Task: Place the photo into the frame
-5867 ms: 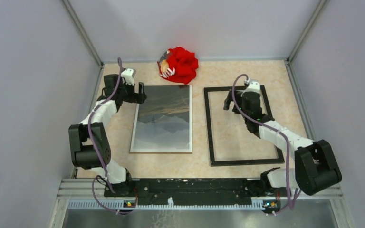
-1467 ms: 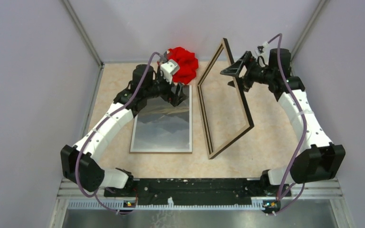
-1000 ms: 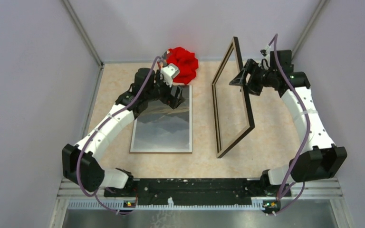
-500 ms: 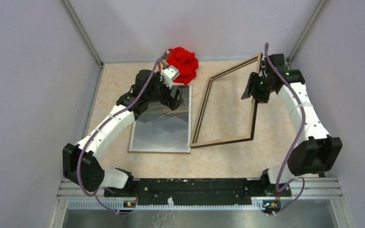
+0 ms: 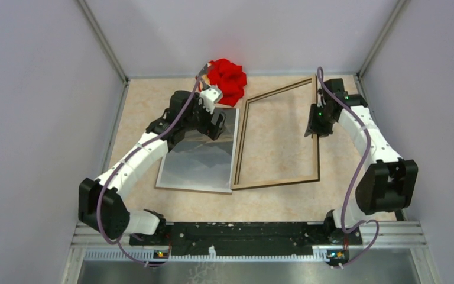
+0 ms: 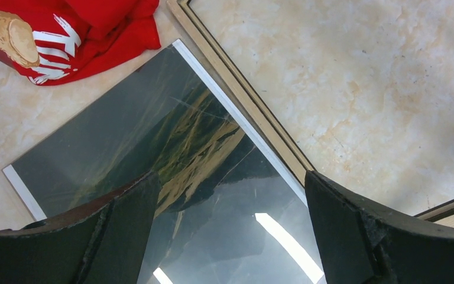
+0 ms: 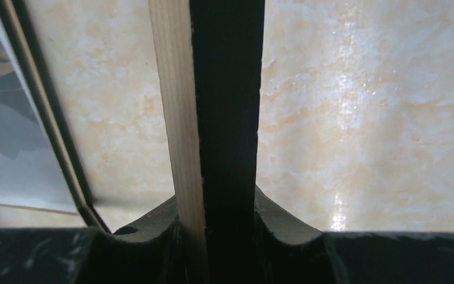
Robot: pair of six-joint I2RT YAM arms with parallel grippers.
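The frame (image 5: 239, 148) is tilted wood side up, its three-o'clock rail held off the counter, just at three o'clock of the photo (image 5: 201, 163).
Right hand (image 5: 317, 121) is pinching the frame's three-o'clock rail between its fingers. Left hand (image 5: 214, 122) is hovering, spread wide, over the photo's twelve-o'clock end. The photo is lying face up at nine o'clock of centre, with a red cloth (image 5: 227, 76) at its twelve o'clock.

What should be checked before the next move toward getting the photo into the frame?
1. Right end effector shut on the right rail of the frame: ok.
2. Wood-coloured back of the frame facing up: ok.
3. Left end effector open, holding nothing, above the photo: ok.
4. Photo inside the frame: not ok, it lies to its left.
5. Left rail of the frame clear of the photo's edge: cannot tell.
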